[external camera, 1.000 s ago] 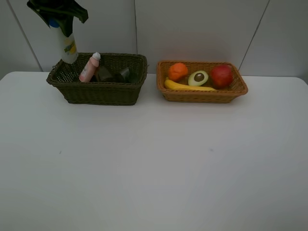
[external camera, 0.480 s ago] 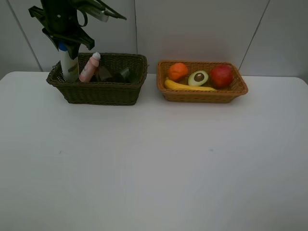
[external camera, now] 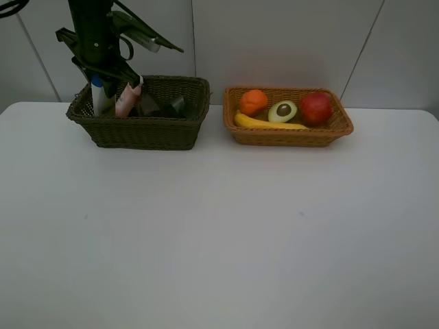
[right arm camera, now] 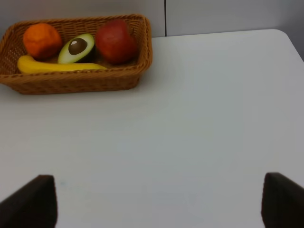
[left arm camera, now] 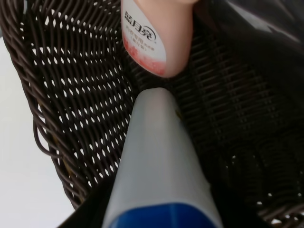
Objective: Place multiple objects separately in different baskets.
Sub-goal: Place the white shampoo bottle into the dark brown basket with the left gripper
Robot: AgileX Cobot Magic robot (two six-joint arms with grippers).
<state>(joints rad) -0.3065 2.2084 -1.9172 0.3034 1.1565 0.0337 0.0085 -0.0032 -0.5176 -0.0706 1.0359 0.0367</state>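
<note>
Clamped around the silver blue-capped tube (external camera: 98,96), the left gripper (external camera: 103,72) sits in the upper left of the exterior high frame, above the left end of the dark olive-brown basket (external camera: 147,130). That tube stands nearly upright inside the basket, its lower end down among the weave, just beside the pink white-capped bottle (external camera: 125,101), which leans against the back rim. In the left wrist picture the tube (left arm camera: 159,161) fills the lower centre with its blue cap at the bottom edge, and the pink bottle (left arm camera: 156,38) hangs in from the top centre, its end almost touching the tube's far end; dark wicker (left arm camera: 76,95) surrounds both. Darker items lie further right in this basket, too dim to name.

At the upper right of the exterior high frame, the light orange-tan basket (external camera: 288,135) holds 4 fruits: an orange (external camera: 253,101) at its left end, an avocado half (external camera: 282,111) in the middle, a red apple (external camera: 315,107) at its right end, and a yellow banana (external camera: 267,123) along the front wall.

The right gripper (right arm camera: 161,206) has its 2 fingertips (right arm camera: 33,204) spread wide at the bottom corners of the right wrist picture, nothing between them, over bare white table (right arm camera: 190,118).
</note>
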